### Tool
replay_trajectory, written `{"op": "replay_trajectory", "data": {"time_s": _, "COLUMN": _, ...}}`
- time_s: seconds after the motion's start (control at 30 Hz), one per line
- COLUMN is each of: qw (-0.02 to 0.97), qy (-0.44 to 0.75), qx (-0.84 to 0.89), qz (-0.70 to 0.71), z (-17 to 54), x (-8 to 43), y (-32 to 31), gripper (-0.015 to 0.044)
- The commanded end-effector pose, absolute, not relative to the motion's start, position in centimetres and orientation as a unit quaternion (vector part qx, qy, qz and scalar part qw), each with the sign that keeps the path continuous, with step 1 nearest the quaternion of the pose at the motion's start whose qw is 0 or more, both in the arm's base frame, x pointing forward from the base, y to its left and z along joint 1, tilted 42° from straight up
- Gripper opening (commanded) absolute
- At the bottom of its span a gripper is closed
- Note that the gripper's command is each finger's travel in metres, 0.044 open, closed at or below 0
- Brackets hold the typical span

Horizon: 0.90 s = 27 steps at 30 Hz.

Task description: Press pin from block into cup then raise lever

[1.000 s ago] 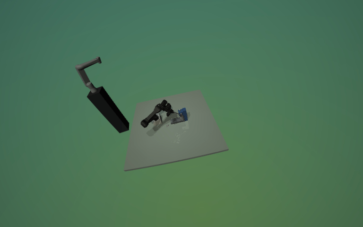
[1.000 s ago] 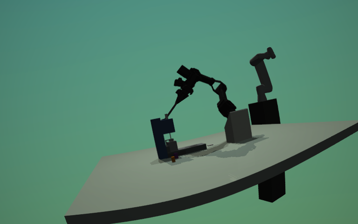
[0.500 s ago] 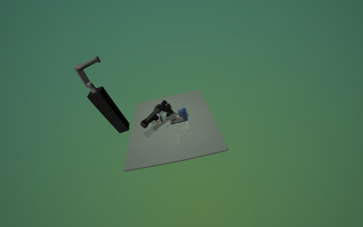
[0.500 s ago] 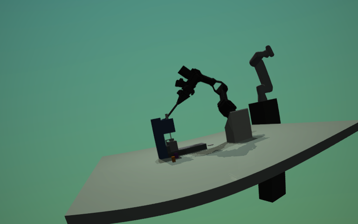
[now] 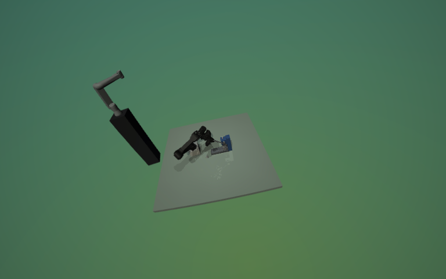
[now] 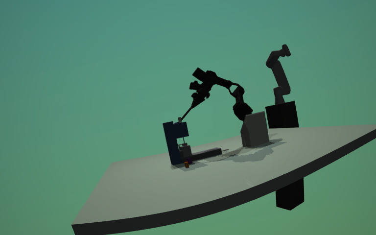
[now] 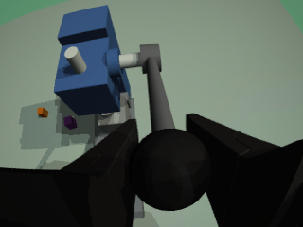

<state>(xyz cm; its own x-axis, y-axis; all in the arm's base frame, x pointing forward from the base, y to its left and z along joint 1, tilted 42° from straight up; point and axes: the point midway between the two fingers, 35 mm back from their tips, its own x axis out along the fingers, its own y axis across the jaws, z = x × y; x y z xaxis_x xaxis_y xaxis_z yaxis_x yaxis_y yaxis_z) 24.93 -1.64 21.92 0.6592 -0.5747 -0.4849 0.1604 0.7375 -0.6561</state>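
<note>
The blue press (image 5: 228, 143) (image 6: 168, 141) (image 7: 87, 63) stands upright on the table. My gripper (image 6: 191, 106) (image 7: 162, 125) is shut on the black ball knob (image 7: 170, 170) of the lever. The lever's grey rod (image 6: 185, 114) (image 7: 160, 96) slopes up from the hub beside the press head to my fingers. A pale ram top (image 6: 179, 119) (image 7: 76, 61) sticks up out of the head. Below the head, the thin punch (image 6: 183, 140) points down at a grey block (image 6: 186, 151) on the bed. The pin and the cup cannot be made out.
A long dark rail (image 6: 209, 153) runs from the press toward the arm's pale stand (image 6: 257, 130). A small orange piece (image 6: 186, 164) (image 7: 43, 113) and a purple one (image 6: 189, 160) (image 7: 70, 123) lie beside the press. A second arm (image 5: 104, 96) (image 6: 280, 73) stands on a black pedestal beyond the table.
</note>
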Motion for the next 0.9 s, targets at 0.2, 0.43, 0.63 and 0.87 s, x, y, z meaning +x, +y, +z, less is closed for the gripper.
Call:
{"op": "replay_trajectory", "data": {"time_s": 0.2, "qw": 0.858, "qy": 0.359, "qx": -0.298, "qz": -0.215, "z": 21.32, "x": 24.33, "y": -2.13, "gripper": 0.0000}}
{"op": "replay_trajectory", "data": {"time_s": 0.43, "qw": 0.858, "qy": 0.359, "qx": -0.298, "qz": -0.215, "z": 21.10, "x": 24.13, "y": -2.28, "gripper": 0.0000}}
{"op": "replay_trajectory", "data": {"time_s": 0.63, "qw": 0.858, "qy": 0.359, "qx": -0.298, "qz": -0.215, "z": 20.92, "x": 23.97, "y": -2.41, "gripper": 0.0000}}
{"op": "replay_trajectory", "data": {"time_s": 0.87, "qw": 0.858, "qy": 0.359, "qx": -0.298, "qz": -0.215, "z": 20.71, "x": 23.78, "y": -2.57, "gripper": 0.0000}}
